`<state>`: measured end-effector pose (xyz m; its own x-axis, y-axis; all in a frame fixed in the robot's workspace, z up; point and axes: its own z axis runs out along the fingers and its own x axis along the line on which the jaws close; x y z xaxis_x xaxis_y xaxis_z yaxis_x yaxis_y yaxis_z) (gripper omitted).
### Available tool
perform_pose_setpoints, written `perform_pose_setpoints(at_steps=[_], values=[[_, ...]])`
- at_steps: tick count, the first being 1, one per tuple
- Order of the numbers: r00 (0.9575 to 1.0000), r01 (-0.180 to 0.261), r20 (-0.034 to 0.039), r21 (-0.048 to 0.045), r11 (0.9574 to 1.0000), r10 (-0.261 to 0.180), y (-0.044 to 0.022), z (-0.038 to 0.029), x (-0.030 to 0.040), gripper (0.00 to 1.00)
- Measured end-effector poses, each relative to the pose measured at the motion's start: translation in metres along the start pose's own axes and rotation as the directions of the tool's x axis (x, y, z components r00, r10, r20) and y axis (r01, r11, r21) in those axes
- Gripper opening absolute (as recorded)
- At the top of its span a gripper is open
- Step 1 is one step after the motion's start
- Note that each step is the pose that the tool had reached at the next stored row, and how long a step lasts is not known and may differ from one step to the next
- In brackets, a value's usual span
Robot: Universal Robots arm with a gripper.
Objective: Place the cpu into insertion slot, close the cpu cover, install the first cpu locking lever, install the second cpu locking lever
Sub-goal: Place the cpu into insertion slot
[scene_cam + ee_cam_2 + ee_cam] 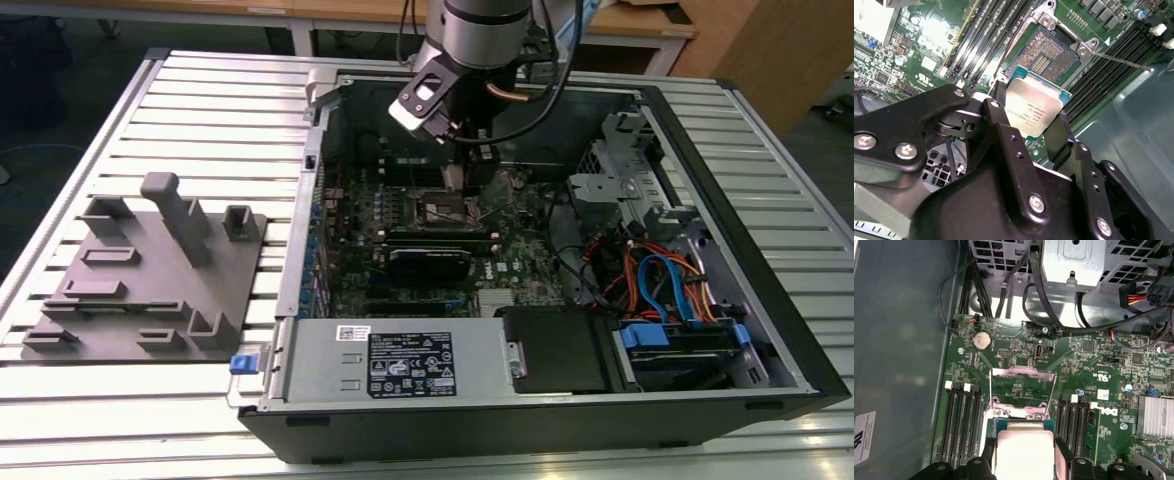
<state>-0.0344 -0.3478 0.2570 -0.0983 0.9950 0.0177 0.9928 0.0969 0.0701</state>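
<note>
My gripper [1029, 119] is shut on the cpu [1035, 106], a small square chip with a dull silver top, held by two opposite edges between black fingers [999, 115]. The chip hangs slightly tilted just above and beside the insertion slot [1046, 50], whose dark pin field lies open. In the first wrist view the cpu [1024, 452] covers most of the socket, and the cpu cover [996, 390] stands swung up behind it. A thin locking lever [1119, 61] sticks out, released. In the exterior view the gripper [461, 175] hovers over the insertion slot [447, 210] inside the case.
Black memory slots [961, 425] flank the socket on both sides. A finned heat sink [1156, 415] and cable bundles [1054, 315] lie nearby. The case wall [314, 200] rises close by. A grey fixture plate [147, 270] sits at the exterior view's left, drive cables [661, 280] at its right.
</note>
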Motion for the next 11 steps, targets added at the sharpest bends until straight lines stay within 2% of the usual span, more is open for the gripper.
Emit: perform_pose_setpoints(at_steps=[11], values=[[1.0000, 0.000, -0.0002, -0.0001, 1.0000, 0.000, -0.0004, 0.0014, 0.0002, 0.54]])
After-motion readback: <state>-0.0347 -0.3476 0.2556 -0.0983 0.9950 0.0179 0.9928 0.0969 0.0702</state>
